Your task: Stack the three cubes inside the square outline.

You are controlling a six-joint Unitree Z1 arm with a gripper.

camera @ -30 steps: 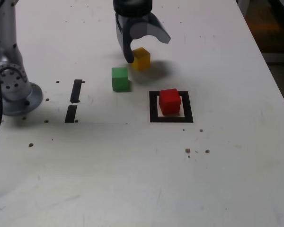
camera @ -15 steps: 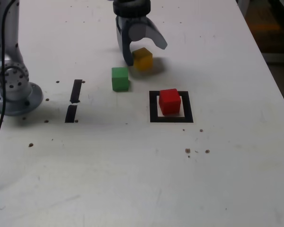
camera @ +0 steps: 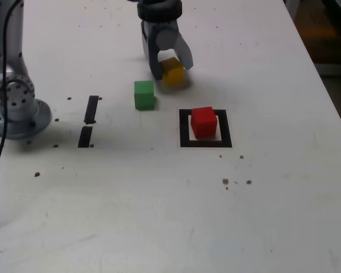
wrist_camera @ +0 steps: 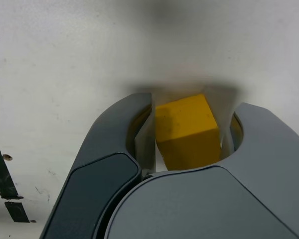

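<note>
A white desk (camera: 159, 216), speckled with small dark marks. At its far side, the grey robot hand (camera: 171, 67) has its 2 jaws around a small matte yellow cube (camera: 174, 73), pressing both sides in the wrist view (wrist_camera: 187, 130). A matching green cube (camera: 144, 94) sits just left. A red cube (camera: 204, 121) rests inside the black tape square outline (camera: 184, 128), nearer and right.

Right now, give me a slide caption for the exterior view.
Gripper closing around the yellow cube, green cube beside it, red cube inside the square outline.
</note>
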